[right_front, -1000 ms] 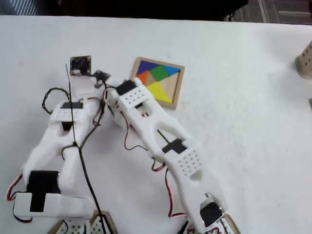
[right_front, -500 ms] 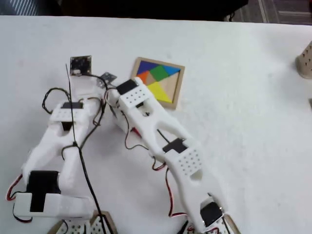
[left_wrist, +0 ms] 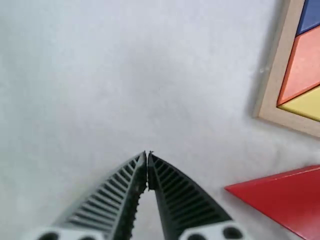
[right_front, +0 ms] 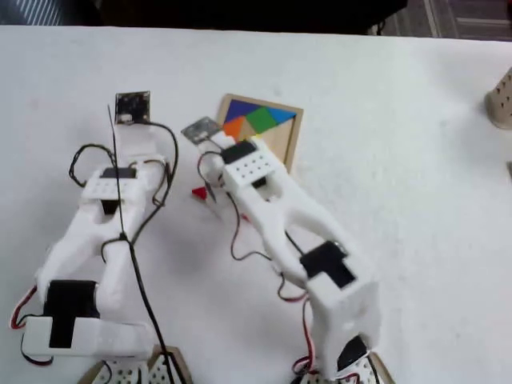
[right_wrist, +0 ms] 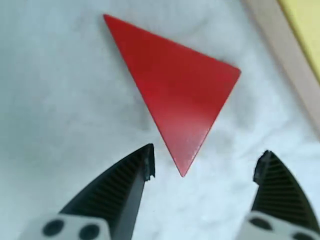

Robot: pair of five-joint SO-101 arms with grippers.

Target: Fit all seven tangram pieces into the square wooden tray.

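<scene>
Right gripper (right_wrist: 206, 155) spread wide and empty, hovering right at the red triangle (right_wrist: 175, 85). The triangle lies flat on the table just outside the tray (right_wrist: 280, 45), one sharp corner aimed between the jaws, long edge facing away from the tray. Left gripper (left_wrist: 148, 156) clenched, empty, off to the side, so the right arm looks better placed.

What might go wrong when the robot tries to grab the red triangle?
The red triangle lies flat on the table, with just its thin tip inside the open right gripper, so it may slip out or skid away. The wooden tray has its rim right beside it, and the triangle could catch on that edge. The shut left gripper sits close by, so the arms might bump.
</scene>
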